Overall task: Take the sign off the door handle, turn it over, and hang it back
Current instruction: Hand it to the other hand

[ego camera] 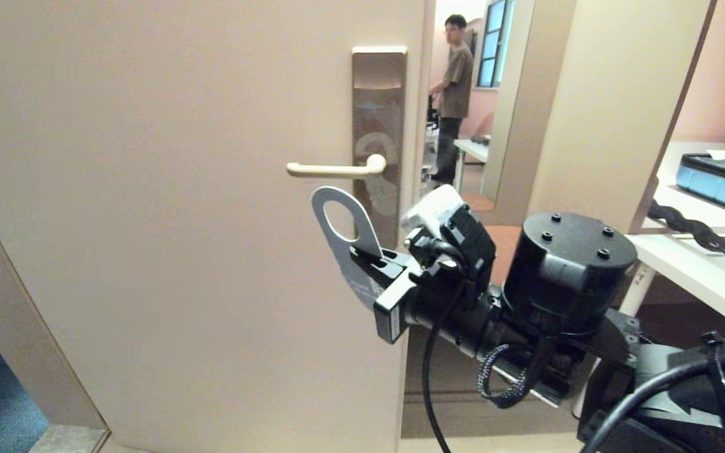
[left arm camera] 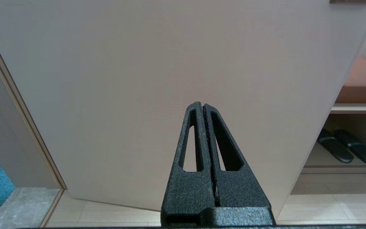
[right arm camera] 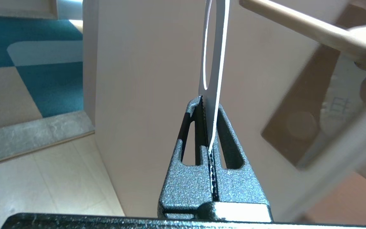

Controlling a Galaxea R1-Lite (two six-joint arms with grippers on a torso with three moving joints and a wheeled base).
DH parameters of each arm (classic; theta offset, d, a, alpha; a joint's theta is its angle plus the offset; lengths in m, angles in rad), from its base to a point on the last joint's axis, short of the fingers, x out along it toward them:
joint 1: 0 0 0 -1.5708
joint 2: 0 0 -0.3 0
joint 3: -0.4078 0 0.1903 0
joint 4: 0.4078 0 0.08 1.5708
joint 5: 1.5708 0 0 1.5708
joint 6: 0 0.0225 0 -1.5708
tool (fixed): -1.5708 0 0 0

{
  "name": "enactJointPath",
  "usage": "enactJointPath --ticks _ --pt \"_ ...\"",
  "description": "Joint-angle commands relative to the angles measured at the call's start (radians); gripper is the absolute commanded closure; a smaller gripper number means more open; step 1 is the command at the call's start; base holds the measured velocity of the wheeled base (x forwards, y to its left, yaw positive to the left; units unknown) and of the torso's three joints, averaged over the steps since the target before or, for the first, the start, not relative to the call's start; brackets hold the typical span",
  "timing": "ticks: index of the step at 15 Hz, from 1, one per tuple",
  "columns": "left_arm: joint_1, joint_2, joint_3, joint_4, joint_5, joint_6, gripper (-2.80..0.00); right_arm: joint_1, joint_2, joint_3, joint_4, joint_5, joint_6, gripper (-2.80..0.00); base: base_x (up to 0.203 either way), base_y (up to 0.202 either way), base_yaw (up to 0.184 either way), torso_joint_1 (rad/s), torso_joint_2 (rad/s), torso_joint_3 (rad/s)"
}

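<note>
Jaws of the right gripper [ego camera: 369, 255] are clamped on one sign [ego camera: 339, 220], at seven o'clock just below one door handle [ego camera: 335, 168], its arm reaching up-left; left gripper [left arm camera: 203, 109] jaws together.

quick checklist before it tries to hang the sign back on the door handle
1. Grip: right gripper jaws shut on the sign, pinched at its lower part. Ok.
2. Sign off the handle: it hangs free just below the door handle, not touching it. Ok.
3. Hole lined up with the handle's free end: the hole sits below the bar, sign tilted. Not ok.
4. Correct face outward: grey side faces the head camera; no character is visible. Cannot tell.
5. Left gripper out of the way: shut, empty, low before the door. Ok.
6. Person seen in the mirror, away from the door. Ok.
</note>
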Motion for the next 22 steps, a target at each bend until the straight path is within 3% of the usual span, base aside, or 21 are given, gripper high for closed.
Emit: enactJointPath --ticks 1,5,10,16,19,22 --pt "0.0 0.001 0.0 0.0 0.0 0.0 0.0 0.0 -0.094 0.075 -0.004 -0.003 -0.002 0.0 0.0 0.0 0.0 0.0 0.0 0.0" --pt "0.0 0.001 0.0 0.0 0.0 0.0 0.0 -0.02 -0.202 0.211 -0.003 -0.005 -0.002 0.0 0.0 0.0 0.0 0.0 0.0 0.0" --pt "0.0 0.001 0.0 0.0 0.0 0.0 0.0 -0.107 -0.352 0.369 0.023 -0.005 0.003 0.0 0.0 0.0 0.0 0.0 0.0 0.0" --pt "0.0 0.001 0.0 0.0 0.0 0.0 0.0 -0.373 -0.556 0.452 0.208 0.0 0.017 0.0 0.0 0.0 0.0 0.0 0.0 0.0" --pt "0.0 0.001 0.0 0.0 0.0 0.0 0.0 -0.508 -0.637 0.482 0.271 0.001 0.08 0.0 0.0 0.0 0.0 0.0 0.0 0.0" --pt "0.0 0.001 0.0 0.0 0.0 0.0 0.0 -0.596 -0.743 0.588 0.313 0.005 0.098 0.0 0.0 0.0 0.0 0.0 0.0 0.0"
